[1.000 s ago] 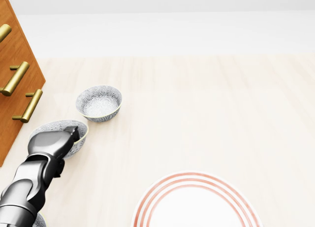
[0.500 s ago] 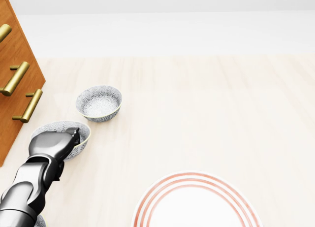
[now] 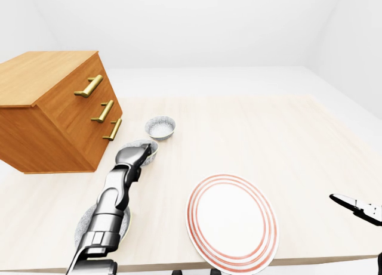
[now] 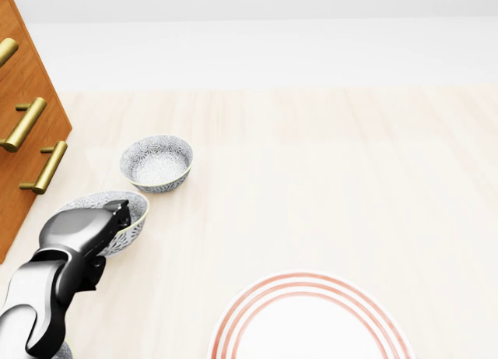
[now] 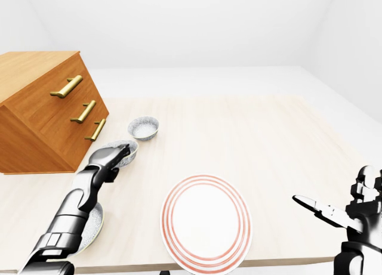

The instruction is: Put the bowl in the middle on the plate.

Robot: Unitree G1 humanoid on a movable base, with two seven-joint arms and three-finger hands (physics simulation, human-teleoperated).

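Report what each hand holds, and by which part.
The left hand sits on the near rim of the middle bowl; whether its fingers have closed cannot be told. The right hand is open and holds nothing.

The left hand (image 4: 84, 229) covers most of the middle bowl (image 4: 132, 215), leaving its rim from about 10 o'clock round to 4 o'clock showing, so whether the fingers grip it cannot be told. In the head view the plate (image 4: 311, 316) is cut off at 6 o'clock. The forearm hides much of the nearest bowl (image 5: 92, 227). The right hand (image 5: 316, 210) is cropped at 3 o'clock in the left-eye view.
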